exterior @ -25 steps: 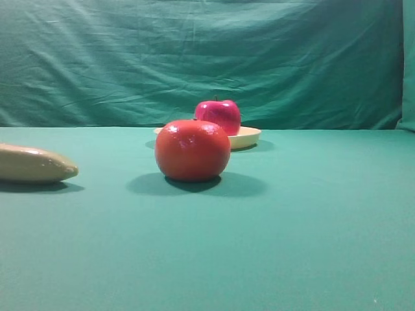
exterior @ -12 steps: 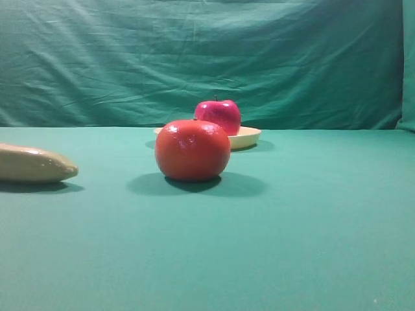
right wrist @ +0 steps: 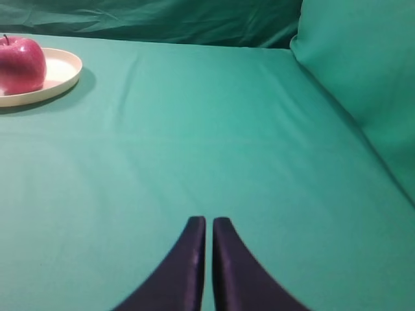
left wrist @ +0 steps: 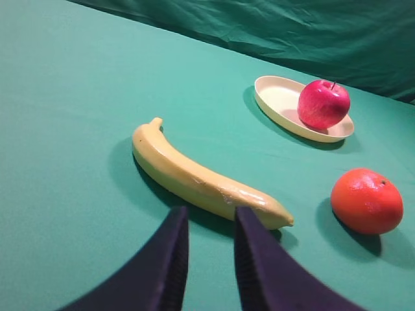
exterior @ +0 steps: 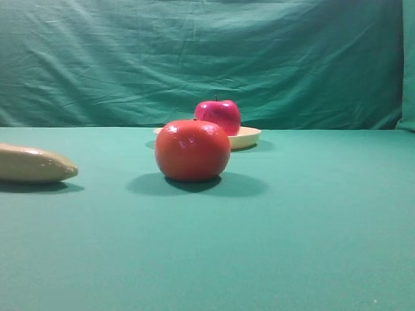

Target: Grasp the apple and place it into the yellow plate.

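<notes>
Between camera and plated apple [exterior: 218, 115] sits a red tomato [exterior: 192, 149]; banana [exterior: 34, 164] left.

- Green cloth [exterior: 311, 246] covers the table, flat, soft shadows.
- Wrinkled green drape [exterior: 194, 58] hangs behind as backdrop.
- Same drape [right wrist: 363, 84] rises along the table's right side.
- Light even, diffuse.

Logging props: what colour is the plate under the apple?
Pale yellow plate, clearest in the left wrist view, holding the apple.
</notes>
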